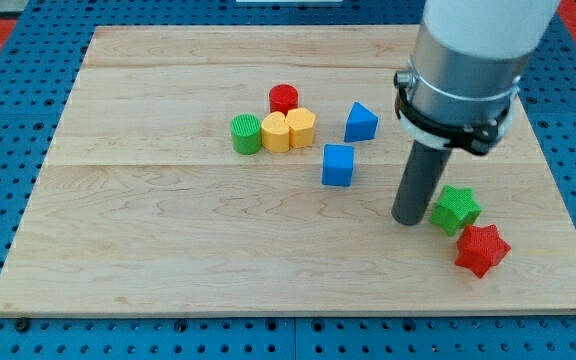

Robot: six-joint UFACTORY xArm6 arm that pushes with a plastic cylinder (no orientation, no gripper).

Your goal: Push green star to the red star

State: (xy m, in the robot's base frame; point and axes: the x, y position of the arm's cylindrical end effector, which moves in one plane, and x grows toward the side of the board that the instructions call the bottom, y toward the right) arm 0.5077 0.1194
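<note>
The green star [456, 208] lies on the wooden board [168, 250] at the view's right. The red star [482, 249] lies just below and to the right of it, the two nearly touching. My tip [408, 220] rests on the board right beside the green star's left side, touching it or almost so. The dark rod rises from there to the grey arm at the view's top right.
A cluster sits at the board's upper middle: a green cylinder [246, 134], a yellow heart-like block [276, 132], a yellow hexagon [301, 128] and a red cylinder [284, 99]. A blue triangle [360, 122] and a blue cube [338, 165] lie right of the cluster. The board's right edge is near the stars.
</note>
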